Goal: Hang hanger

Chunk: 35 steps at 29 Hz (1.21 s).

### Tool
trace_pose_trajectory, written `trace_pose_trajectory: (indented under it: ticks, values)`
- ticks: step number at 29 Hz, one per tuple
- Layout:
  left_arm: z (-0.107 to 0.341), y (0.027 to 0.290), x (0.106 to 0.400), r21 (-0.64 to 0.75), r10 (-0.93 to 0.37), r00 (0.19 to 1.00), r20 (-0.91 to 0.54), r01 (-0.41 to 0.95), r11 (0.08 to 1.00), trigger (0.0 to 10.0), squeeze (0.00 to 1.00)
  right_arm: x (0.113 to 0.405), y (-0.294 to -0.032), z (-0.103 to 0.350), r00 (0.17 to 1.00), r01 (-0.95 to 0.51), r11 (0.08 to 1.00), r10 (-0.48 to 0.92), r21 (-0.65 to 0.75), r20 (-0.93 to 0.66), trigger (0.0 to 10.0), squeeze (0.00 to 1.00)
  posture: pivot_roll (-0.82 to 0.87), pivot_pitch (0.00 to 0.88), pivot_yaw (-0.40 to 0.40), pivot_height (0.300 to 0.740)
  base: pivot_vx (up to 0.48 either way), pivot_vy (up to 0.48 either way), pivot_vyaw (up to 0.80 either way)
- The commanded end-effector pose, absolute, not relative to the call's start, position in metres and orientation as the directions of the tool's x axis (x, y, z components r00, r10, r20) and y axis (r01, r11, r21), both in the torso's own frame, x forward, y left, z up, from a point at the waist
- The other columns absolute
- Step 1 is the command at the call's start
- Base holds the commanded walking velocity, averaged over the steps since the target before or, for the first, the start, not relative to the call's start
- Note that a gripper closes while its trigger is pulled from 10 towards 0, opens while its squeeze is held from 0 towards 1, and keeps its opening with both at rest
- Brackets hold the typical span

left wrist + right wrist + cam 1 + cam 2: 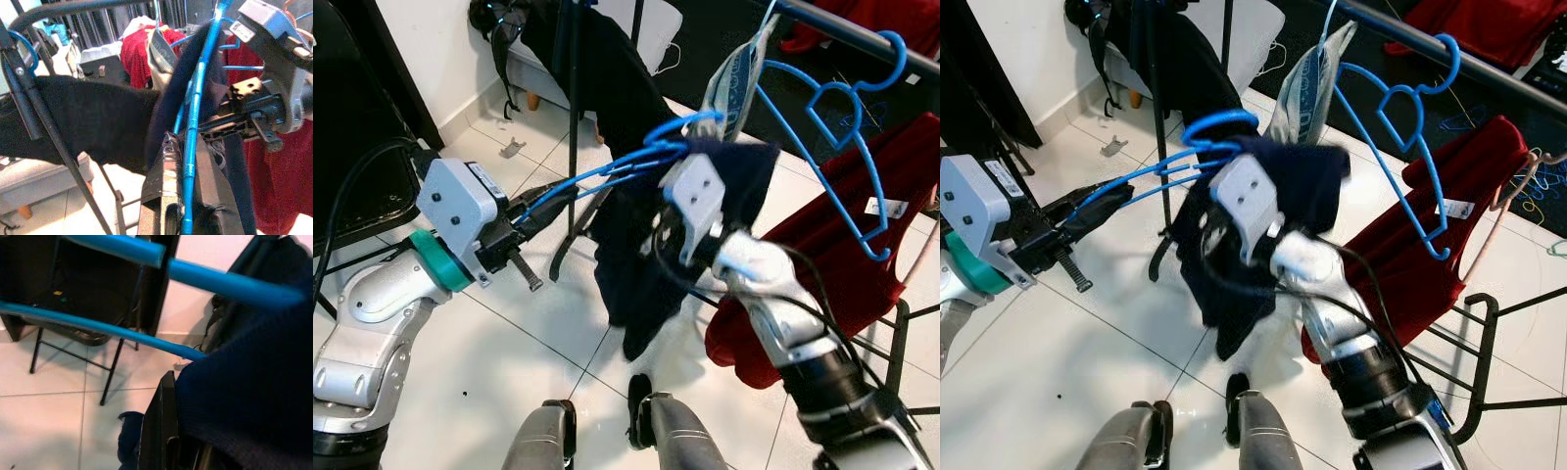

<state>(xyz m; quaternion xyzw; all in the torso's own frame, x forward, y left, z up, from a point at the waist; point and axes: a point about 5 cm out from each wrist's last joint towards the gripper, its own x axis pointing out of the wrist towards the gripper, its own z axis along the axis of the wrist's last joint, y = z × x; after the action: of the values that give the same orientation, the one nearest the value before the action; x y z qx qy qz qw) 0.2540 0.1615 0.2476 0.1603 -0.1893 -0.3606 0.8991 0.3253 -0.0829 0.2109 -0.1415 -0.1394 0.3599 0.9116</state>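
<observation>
Two blue hanger bars (112,330) cross above a white tiled floor (54,411). Dark navy knitted cloth (249,391) lies against one black finger (159,426) of the right pincer. Behind stand thin black metal legs (111,377) and a white wall (205,293).

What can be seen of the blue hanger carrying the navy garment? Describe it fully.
The blue hanger looks like thin plastic tubing, lying nearly level instead of hanging. The left gripper is shut on one end; the navy garment drapes over the other, by the right gripper. Its hook sits below the rail, not yet hung.
</observation>
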Motion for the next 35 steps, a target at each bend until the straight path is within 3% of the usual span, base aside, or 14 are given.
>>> trace_pose_trajectory:
  ticks: [1, 3, 6, 10, 12, 16, 21, 22, 23, 24, 25, 27, 28, 35]
  values:
    - [0.255, 0.151, 0.245, 0.435, -0.749, 0.605, 0.271, 0.617, 0.656, 9.3, 0.00, 0.324, -0.081, 0.204, 0.688, -0.638, 0.683, 0.713, -0.356, 0.134, 0.0, 0.00, -0.04, 0.180, -0.001, 0.740, 0.000, 0.000, 0.00]
    - [0.255, 0.150, 0.246, 0.431, -0.749, 0.603, 0.273, 0.620, 0.656, 9.4, 0.00, 0.312, -0.070, 0.195, 0.599, -0.721, 0.590, 0.794, -0.364, 0.102, 0.0, 0.00, -0.04, 0.177, -0.002, 0.740, 0.000, 0.000, 0.00]
    - [0.255, 0.150, 0.246, 0.430, -0.749, 0.604, 0.272, 0.620, 0.656, 9.5, 0.00, 0.308, -0.066, 0.192, 0.568, -0.744, 0.558, 0.818, -0.369, 0.091, 0.0, 0.00, -0.04, 0.177, -0.002, 0.740, 0.000, 0.000, 0.00]
    - [0.256, 0.149, 0.248, 0.418, -0.738, 0.610, 0.287, 0.614, 0.670, 9.6, 0.00, 0.260, -0.053, 0.170, 0.239, -0.944, 0.231, 0.971, -0.235, -0.010, 0.0, 0.00, -0.04, 0.174, -0.002, 0.740, 0.000, 0.000, 0.00]
    - [0.257, 0.149, 0.248, 0.417, -0.738, 0.610, 0.289, 0.614, 0.671, 9.6, 0.00, 0.254, -0.050, 0.169, 0.189, -0.964, 0.184, 0.982, -0.193, -0.007, 0.0, 0.00, -0.04, 0.174, -0.002, 0.740, 0.000, 0.000, 0.00]
    - [0.257, 0.149, 0.249, 0.416, -0.737, 0.610, 0.291, 0.613, 0.672, 9.6, 0.00, 0.252, -0.048, 0.170, 0.167, -0.971, 0.164, 0.986, -0.175, -0.003, 0.0, 0.00, -0.04, 0.169, -0.001, 0.740, 0.000, 0.000, 0.00]
    - [0.258, 0.149, 0.249, 0.418, -0.734, 0.613, 0.293, 0.608, 0.675, 9.6, 0.00, 0.256, -0.052, 0.168, 0.197, -0.961, 0.188, 0.980, -0.201, -0.025, 0.0, 0.00, -0.04, 0.166, -0.003, 0.740, 0.000, 0.000, 0.00]
    - [0.258, 0.150, 0.249, 0.418, -0.733, 0.614, 0.293, 0.607, 0.676, 9.6, 0.00, 0.267, -0.060, 0.167, 0.295, -0.930, 0.279, 0.955, -0.241, -0.032, 10.0, 0.00, -0.04, 0.166, -0.003, 0.740, 0.000, 0.000, 0.00]
    - [0.258, 0.150, 0.249, 0.418, -0.733, 0.614, 0.293, 0.607, 0.676, 9.6, 0.00, 0.267, -0.060, 0.167, 0.295, -0.930, 0.279, 0.955, -0.241, -0.032, 10.0, 0.00, -0.04, 0.166, -0.003, 0.740, 0.000, 0.000, 0.00]
    - [0.257, 0.150, 0.249, 0.418, -0.733, 0.615, 0.291, 0.607, 0.676, 9.7, 0.00, 0.278, -0.072, 0.170, 0.399, -0.873, 0.372, 0.917, -0.314, -0.022, 10.0, 0.00, -0.05, 0.167, -0.004, 0.740, 0.000, 0.000, 0.00]
    - [0.257, 0.150, 0.249, 0.417, -0.734, 0.614, 0.290, 0.609, 0.675, 9.6, 0.00, 0.284, -0.081, 0.173, 0.456, -0.835, 0.424, 0.890, -0.351, -0.008, 10.0, 0.42, -0.05, 0.167, -0.003, 0.740, 0.000, 0.000, 0.00]
    - [0.257, 0.150, 0.248, 0.416, -0.735, 0.614, 0.289, 0.611, 0.674, 9.6, 0.00, 0.287, -0.088, 0.178, 0.490, -0.807, 0.457, 0.872, -0.374, 0.009, 10.0, 0.42, -0.05, 0.167, -0.003, 0.740, 0.000, 0.000, 0.00]
    - [0.256, 0.150, 0.248, 0.415, -0.738, 0.610, 0.288, 0.615, 0.670, 9.6, 0.00, 0.286, -0.093, 0.184, 0.491, -0.803, 0.460, 0.871, -0.380, 0.018, 10.0, 1.00, -0.05, 0.169, -0.003, 0.740, 0.000, 0.000, 0.00]
    - [0.255, 0.148, 0.247, 0.409, -0.749, 0.599, 0.283, 0.631, 0.659, 9.6, 0.00, 0.282, -0.103, 0.197, 0.479, -0.796, 0.446, 0.878, -0.409, 0.025, 10.0, 1.00, -0.06, 0.172, -0.002, 0.740, 0.000, 0.000, 0.00]
